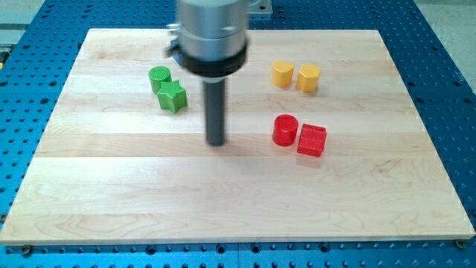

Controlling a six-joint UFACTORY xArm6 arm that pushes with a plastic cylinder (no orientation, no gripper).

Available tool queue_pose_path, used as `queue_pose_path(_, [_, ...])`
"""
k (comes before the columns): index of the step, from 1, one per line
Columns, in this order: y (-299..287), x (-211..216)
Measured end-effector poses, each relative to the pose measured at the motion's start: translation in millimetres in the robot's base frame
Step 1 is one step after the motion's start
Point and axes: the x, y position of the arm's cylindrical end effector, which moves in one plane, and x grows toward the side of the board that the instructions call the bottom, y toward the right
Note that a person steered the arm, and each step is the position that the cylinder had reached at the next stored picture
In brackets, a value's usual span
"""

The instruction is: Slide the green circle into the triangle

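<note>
In the camera view, the tip (216,143) rested on the wooden board (111,201), with no pincer fitted. The green circle (159,77) touched the green star (172,97), up-left of it. 2 yellow blocks (282,74), shapes unclear, and a red cylinder (285,129) beside a red cube (312,140) lay right. No writing was legible.

Pale matt wooden board (111,201), glossy plastic red cube (312,140).
</note>
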Motion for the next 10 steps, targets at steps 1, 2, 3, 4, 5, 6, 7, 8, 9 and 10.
queue_pose_path(1, [-75,13])
queue_pose_path(2, [-127,-15])
queue_pose_path(3, [-124,-48])
queue_pose_path(4, [-123,-48])
queue_pose_path(5, [-123,-47])
queue_pose_path(6, [-123,-31])
queue_pose_path(7, [-119,-28])
queue_pose_path(8, [-119,-27])
queue_pose_path(9, [-129,-60])
queue_pose_path(10, [-133,-81])
